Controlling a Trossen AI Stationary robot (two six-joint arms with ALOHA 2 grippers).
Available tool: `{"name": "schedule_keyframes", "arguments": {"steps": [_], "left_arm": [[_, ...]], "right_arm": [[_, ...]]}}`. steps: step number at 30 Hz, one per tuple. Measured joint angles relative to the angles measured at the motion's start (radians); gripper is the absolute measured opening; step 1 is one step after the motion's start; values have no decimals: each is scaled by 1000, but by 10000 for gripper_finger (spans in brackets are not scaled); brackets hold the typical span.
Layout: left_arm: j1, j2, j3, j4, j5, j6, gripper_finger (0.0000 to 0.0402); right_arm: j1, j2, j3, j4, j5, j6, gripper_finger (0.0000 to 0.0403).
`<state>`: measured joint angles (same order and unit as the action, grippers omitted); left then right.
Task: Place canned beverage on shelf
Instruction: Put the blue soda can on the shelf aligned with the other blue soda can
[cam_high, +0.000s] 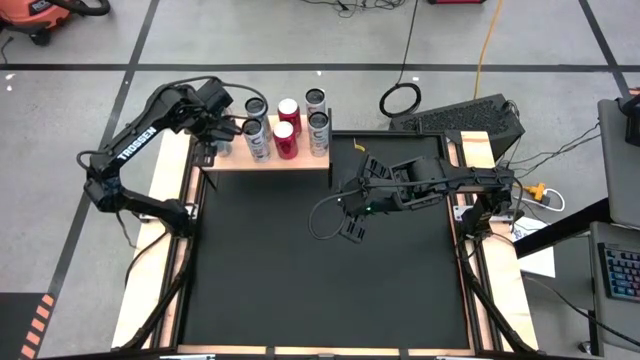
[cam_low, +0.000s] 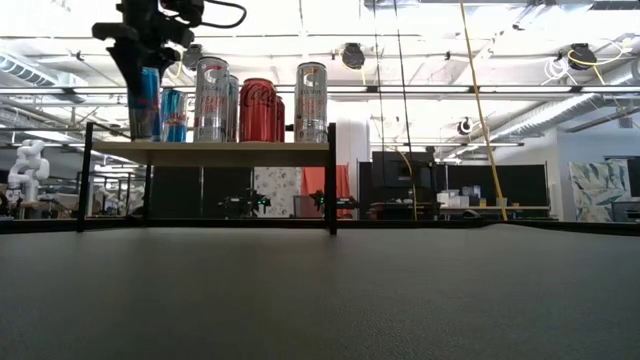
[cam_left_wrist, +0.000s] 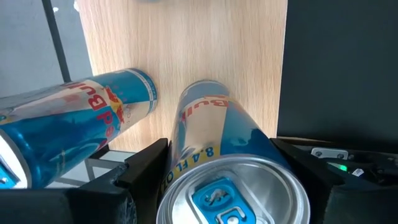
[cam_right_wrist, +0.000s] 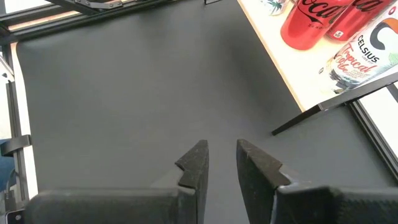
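From above, the shelf (cam_high: 300, 163), a pale wood-grain board, is sitting along the far edge of the black matte table (cam_high: 320, 290), toward its left corner. Tall cylindrical cans are standing on it: silver ones (cam_high: 318, 130) and red ones (cam_high: 286, 139). The left gripper (cam_high: 222, 128) is reaching over the shelf's left end, while the right gripper (cam_high: 354, 228) is hanging over bare table near the middle, with wide open mat all around it.

At table height, the shelf (cam_low: 210, 152) is standing on thin black legs, and the left gripper (cam_low: 147, 60) is coming down over a slim blue can (cam_low: 146, 105) at the board's left end, beside a second blue can (cam_low: 173, 115).

The left wrist view is showing the glossy blue can (cam_left_wrist: 217, 155) upright between the dark jaws, which are gripping its sides; the second blue can (cam_left_wrist: 81, 124) is just beside it on the wood.

The right wrist view is showing the right gripper (cam_right_wrist: 222, 162) with jaws nearly closed and holding nothing, above smooth black mat.
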<state>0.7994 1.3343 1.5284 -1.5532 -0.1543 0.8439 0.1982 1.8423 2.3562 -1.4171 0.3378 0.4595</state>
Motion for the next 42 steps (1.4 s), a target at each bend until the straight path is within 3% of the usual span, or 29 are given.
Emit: {"name": "schedule_keyframes", "arguments": {"steps": [14, 29, 42], "left_arm": [[0, 2, 9, -5, 23, -17, 256], [0, 1, 10, 11, -31, 0, 352], [-2, -1, 43, 72, -130, 0, 360]], "right_arm": [[0, 0, 0, 0, 0, 0, 68], [0, 0, 0, 0, 0, 0, 68], [0, 0, 0, 0, 0, 0, 68]]}}
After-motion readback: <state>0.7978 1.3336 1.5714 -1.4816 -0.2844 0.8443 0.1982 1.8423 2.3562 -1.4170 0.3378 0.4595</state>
